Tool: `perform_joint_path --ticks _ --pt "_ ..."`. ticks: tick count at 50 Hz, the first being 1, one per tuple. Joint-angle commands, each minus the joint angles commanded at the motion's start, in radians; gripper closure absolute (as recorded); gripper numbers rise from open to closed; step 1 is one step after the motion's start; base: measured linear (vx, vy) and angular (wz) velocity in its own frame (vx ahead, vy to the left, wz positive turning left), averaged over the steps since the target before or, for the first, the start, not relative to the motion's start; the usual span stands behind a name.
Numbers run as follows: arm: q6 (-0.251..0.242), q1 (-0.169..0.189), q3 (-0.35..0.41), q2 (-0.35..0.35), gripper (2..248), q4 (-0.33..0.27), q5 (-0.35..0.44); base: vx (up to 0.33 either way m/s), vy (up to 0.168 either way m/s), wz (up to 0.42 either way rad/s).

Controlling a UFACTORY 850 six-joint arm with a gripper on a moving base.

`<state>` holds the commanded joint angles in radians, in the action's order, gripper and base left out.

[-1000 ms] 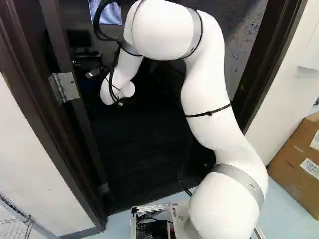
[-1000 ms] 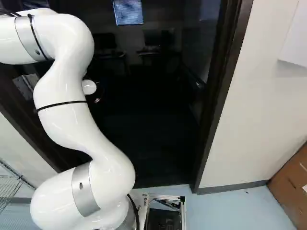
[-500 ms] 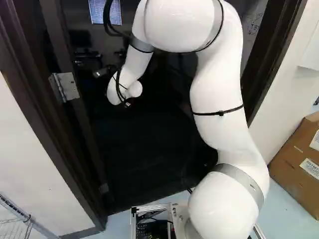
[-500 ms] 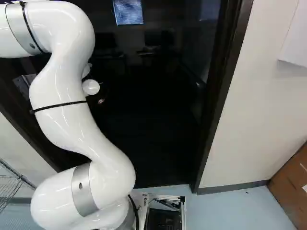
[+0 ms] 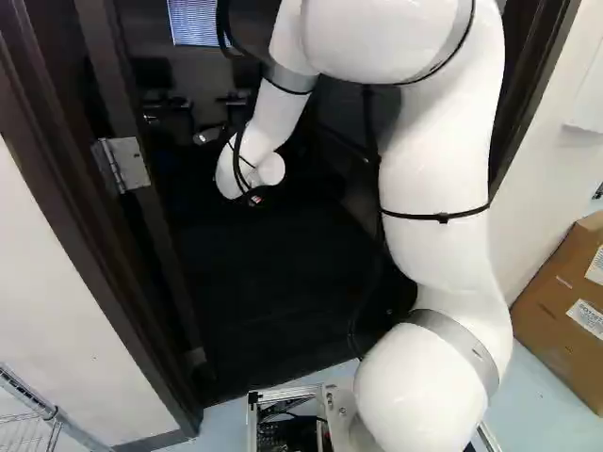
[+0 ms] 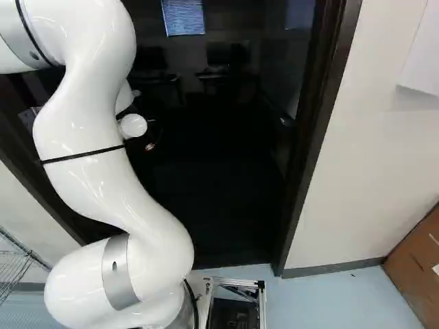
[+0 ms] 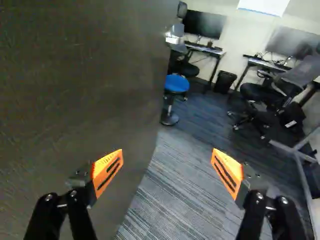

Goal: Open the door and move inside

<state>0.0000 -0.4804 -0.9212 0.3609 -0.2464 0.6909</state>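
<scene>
The broad, flat, dark brown door (image 7: 75,75) lies ahead of and to one side of the black two-fingered gripper with orange pads (image 7: 167,152); its long, straight free edge runs lengthwise across the gap ahead of the fingers, so one finger overlaps the door's face and the other reaches over the grey striped carpet (image 7: 175,185); the fingers stand wide apart with nothing held between them. The door appears partly open, with its silver metal hinge (image 5: 132,165) at the left of the left base view; the single white jointed arm (image 5: 433,169) reaches in through the dark brown door frame (image 6: 319,137); the doorway is dark in the base views, so contact between gripper and door is hard to judge. The next move probably calls for a sideways push towards the door's face, widening the passage before the base drives in; a finger might catch on that edge.
</scene>
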Motion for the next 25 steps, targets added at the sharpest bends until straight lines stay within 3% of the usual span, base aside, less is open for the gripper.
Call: perform_joint_path --ticks 25 --pt "0.000 0.050 0.119 -0.099 3 0.076 0.000 0.000 0.000 0.000"
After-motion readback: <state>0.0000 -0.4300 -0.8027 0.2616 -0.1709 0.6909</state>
